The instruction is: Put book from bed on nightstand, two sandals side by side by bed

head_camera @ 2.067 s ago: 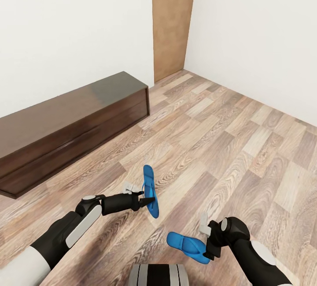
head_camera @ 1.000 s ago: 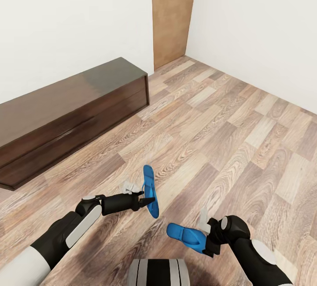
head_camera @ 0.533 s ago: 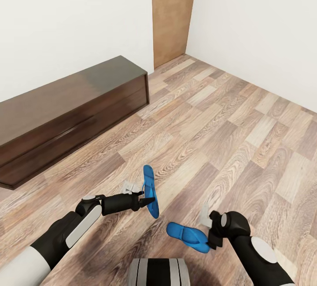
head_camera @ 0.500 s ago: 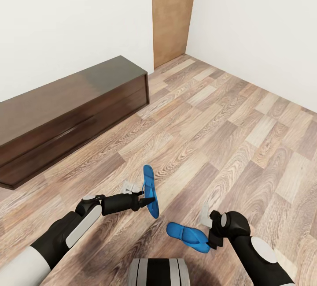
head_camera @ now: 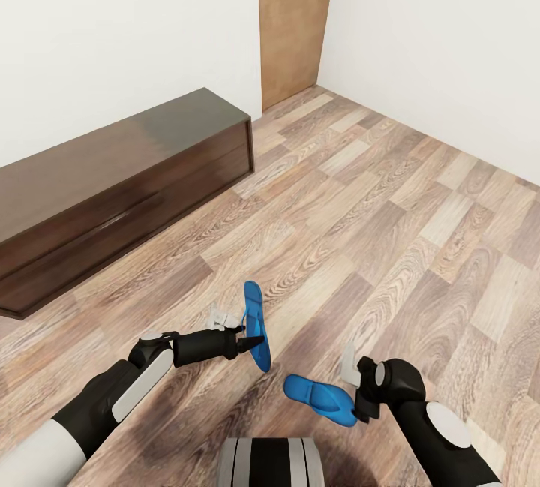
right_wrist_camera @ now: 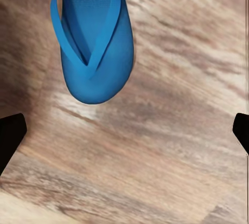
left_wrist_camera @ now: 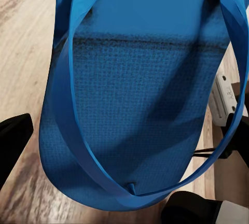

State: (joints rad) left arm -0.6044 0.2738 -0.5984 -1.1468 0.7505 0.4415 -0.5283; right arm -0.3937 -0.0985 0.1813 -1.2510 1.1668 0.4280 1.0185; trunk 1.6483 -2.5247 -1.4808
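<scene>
Two bright blue sandals are in the head view, low over the wood-plank floor in front of me. My left gripper (head_camera: 251, 341) is shut on one sandal (head_camera: 255, 322), which stands on its edge; up close its sole and straps (left_wrist_camera: 140, 105) lie between the fingers. The other sandal (head_camera: 321, 401) lies flat just off my right gripper (head_camera: 361, 395). In the right wrist view that sandal (right_wrist_camera: 96, 42) sits beyond the fingertips (right_wrist_camera: 10, 136), which stand wide apart with nothing between them. The book, the bed and the nightstand are out of view.
A long dark glossy bench-like unit (head_camera: 112, 187) runs along the white wall at the left. A brown wooden door panel (head_camera: 292, 29) stands in the far corner. Plank floor (head_camera: 390, 232) spreads to the right. My base (head_camera: 270, 472) is at the bottom edge.
The sandal by my right gripper still lies flat on the floor, now a little higher in the view. The left gripper has kept its sandal. The camera has shifted a little.
</scene>
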